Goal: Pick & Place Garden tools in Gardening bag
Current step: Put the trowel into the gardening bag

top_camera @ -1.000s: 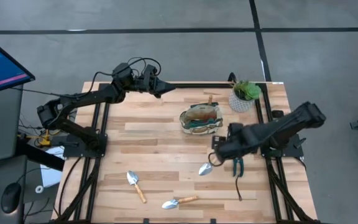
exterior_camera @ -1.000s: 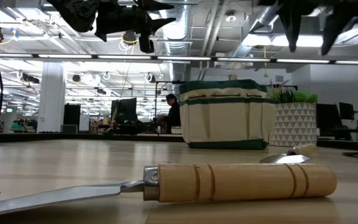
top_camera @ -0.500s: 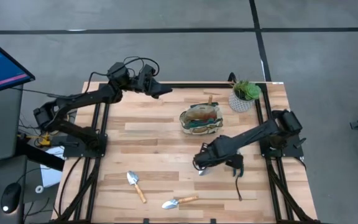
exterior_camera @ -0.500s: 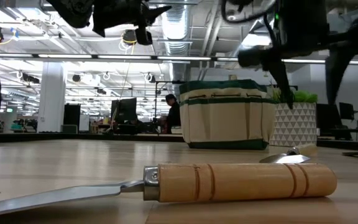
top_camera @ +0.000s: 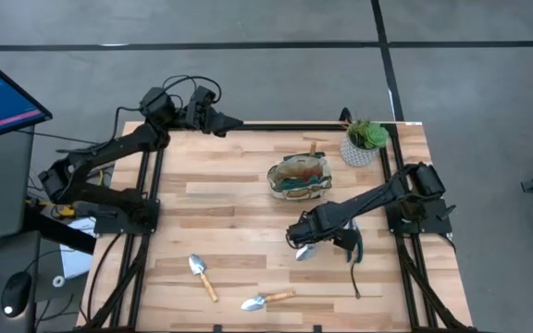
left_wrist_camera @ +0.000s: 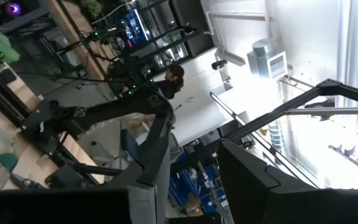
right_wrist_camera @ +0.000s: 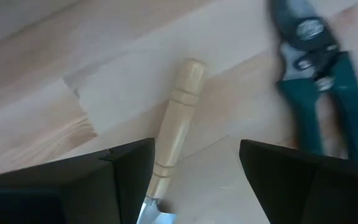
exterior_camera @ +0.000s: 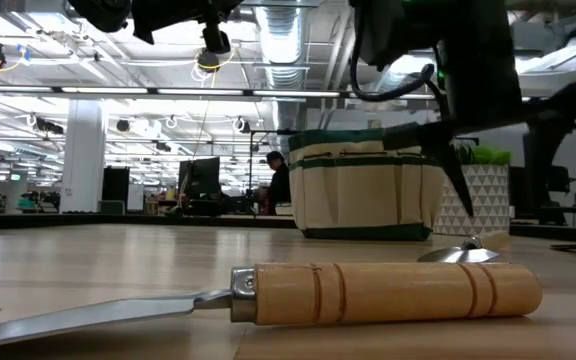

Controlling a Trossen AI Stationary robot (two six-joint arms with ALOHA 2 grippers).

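Right gripper (right_wrist_camera: 196, 165): jaws apart, empty, astride trowel (right_wrist_camera: 173, 118) handle beside shears (right_wrist_camera: 319, 93) | Bag (top_camera: 299, 176) mid-table | We should lower squarely, close on the wood | Left gripper (top_camera: 232, 121): far corner, grip state unclear

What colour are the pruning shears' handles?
Dark teal-green on the metal pruning shears, clearest in the right wrist view.

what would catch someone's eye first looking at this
Probably the right gripper, open and poised over a wooden-handled trowel near the table's right front, with the pruning shears lying just beside it. Behind them stands the beige gardening bag, a potted plant to its right. The left gripper hangs over the table's far edge.
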